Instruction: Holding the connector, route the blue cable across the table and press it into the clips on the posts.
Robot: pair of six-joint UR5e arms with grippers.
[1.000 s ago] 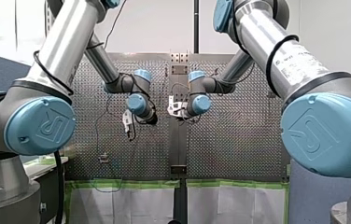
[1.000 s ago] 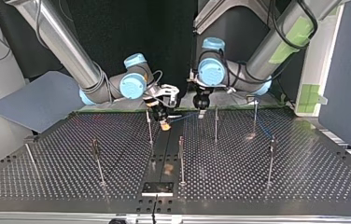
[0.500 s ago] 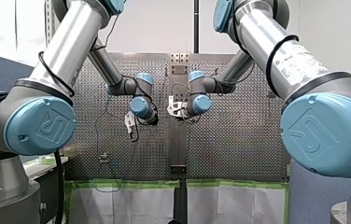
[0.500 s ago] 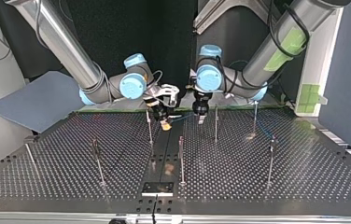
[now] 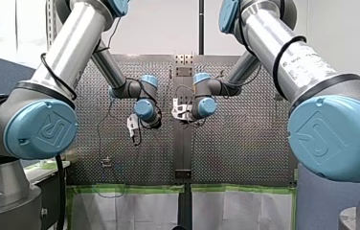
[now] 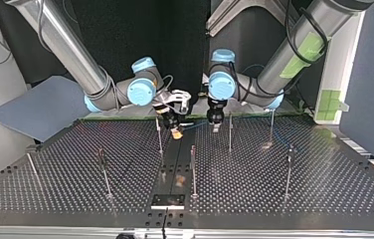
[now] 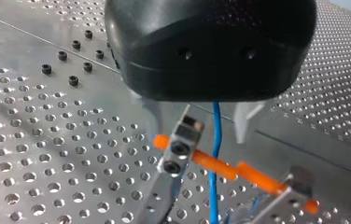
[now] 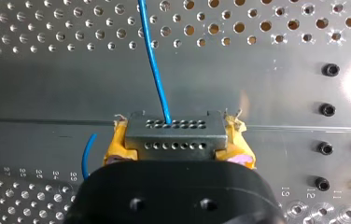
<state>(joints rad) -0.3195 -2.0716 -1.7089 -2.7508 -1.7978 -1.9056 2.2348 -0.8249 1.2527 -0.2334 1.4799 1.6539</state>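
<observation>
Counting seven posts (image 6: pixel 193 167), one blue cable (image 8: pixel 155 65), one connector (image 8: pixel 173 125): my right gripper (image 8: pixel 177 140) clamps the connector over the table's (image 6: pixel 274 199) middle; my left gripper (image 7: pixel 200 116), spread around the cable, has edged toward it.

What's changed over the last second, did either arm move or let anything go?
My left arm's wrist swung slightly toward the top view's left and dipped, so its forearm now stands steeper. The left gripper barely shifted, its fingers apart around the blue cable. Nothing was taken hold of or let go. The right gripper stays shut on the connector, and the posts stand as before.
</observation>
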